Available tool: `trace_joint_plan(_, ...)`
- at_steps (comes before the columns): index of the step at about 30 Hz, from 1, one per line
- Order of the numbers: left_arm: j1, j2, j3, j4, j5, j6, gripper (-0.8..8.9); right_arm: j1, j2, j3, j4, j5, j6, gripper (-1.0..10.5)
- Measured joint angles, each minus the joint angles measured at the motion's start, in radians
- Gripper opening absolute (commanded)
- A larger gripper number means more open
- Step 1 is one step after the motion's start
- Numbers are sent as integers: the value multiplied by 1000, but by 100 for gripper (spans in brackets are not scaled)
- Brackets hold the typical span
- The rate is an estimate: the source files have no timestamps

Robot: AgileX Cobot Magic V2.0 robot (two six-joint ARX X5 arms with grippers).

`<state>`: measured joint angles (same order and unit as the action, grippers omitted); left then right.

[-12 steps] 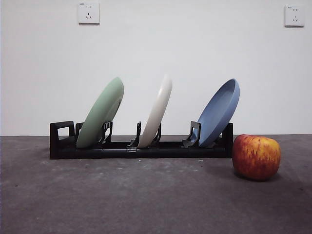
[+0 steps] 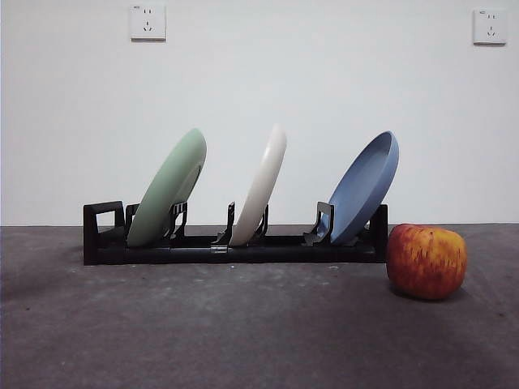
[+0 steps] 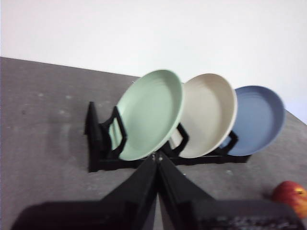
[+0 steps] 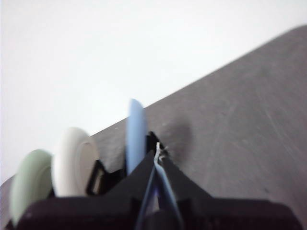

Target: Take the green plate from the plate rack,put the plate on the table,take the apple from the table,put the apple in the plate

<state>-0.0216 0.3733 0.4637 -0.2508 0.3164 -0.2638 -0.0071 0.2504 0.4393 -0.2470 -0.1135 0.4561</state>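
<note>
The green plate (image 2: 166, 190) stands tilted in the left slot of the black plate rack (image 2: 243, 250) on the dark grey table (image 2: 243, 340). The apple (image 2: 426, 261) sits on the table just right of the rack's end. Neither arm shows in the front view. In the left wrist view my left gripper (image 3: 156, 159) is shut and empty, held back from the rack (image 3: 98, 143), with its tips in line with the lower rim of the green plate (image 3: 151, 112). My right gripper (image 4: 158, 154) is shut and empty near the rack's blue-plate end; the green plate (image 4: 29, 184) is far from it.
A cream-white plate (image 2: 261, 186) stands in the middle slot and a blue plate (image 2: 365, 186) in the right slot. A white wall with two outlets (image 2: 147, 22) rises behind the table. The apple also shows in the left wrist view (image 3: 290, 194).
</note>
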Motion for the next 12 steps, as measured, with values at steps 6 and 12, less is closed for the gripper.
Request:
trace_joint_plan(6, 0, 203, 240, -96, 134, 0, -5, 0, 244, 288, -96, -180, -113, -3)
trace_joint_plan(12, 0, 426, 489, -168, 394, 1, -4, 0, 485, 571, -175, -407, -163, 1)
